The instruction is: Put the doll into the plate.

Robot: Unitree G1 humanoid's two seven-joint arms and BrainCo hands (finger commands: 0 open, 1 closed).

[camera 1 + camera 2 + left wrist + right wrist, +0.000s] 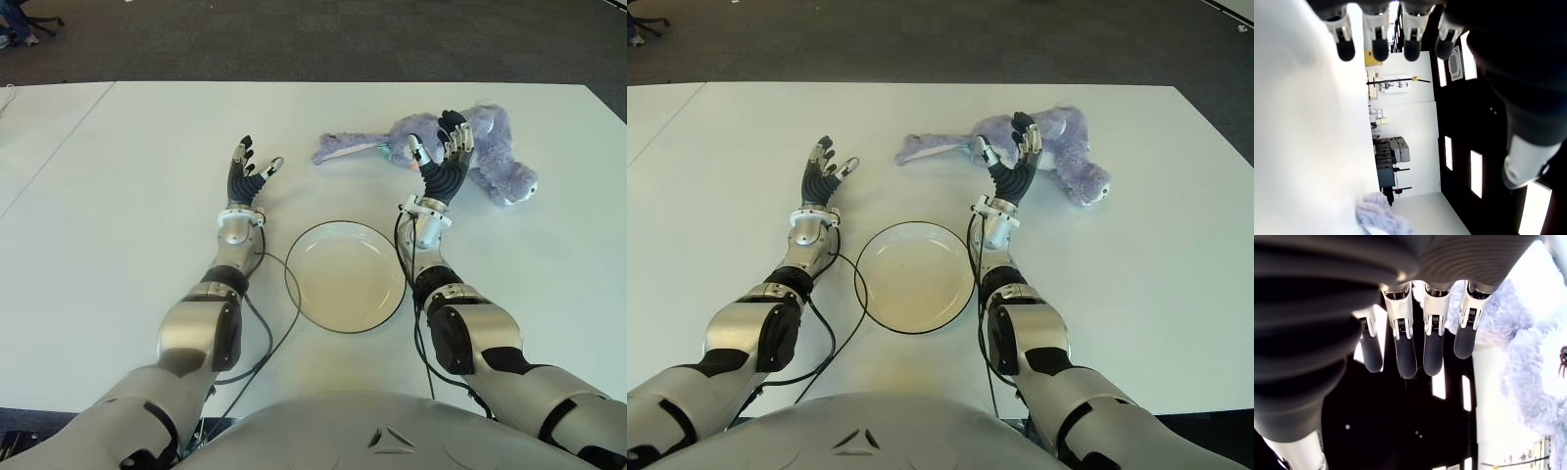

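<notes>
Round white shallow plate (345, 275) empty, right hand (443, 157) fingers spread at 1 o'clock before purple plush doll (487, 147), left hand (248, 176) open at 11 o'clock, holding nothing.

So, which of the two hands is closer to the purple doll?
The right hand: it shows open directly in front of the doll, overlapping it. The left hand, also open, is apart from it, left of the plate.

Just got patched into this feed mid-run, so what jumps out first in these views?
The purple plush doll lies sprawled on the far right of the white table, and the right hand is raised right in front of it, fingers spread, holding nothing. Nearer the robot, between its forearms, sits the empty plate; the left hand shows open to the plate's far left.
</notes>
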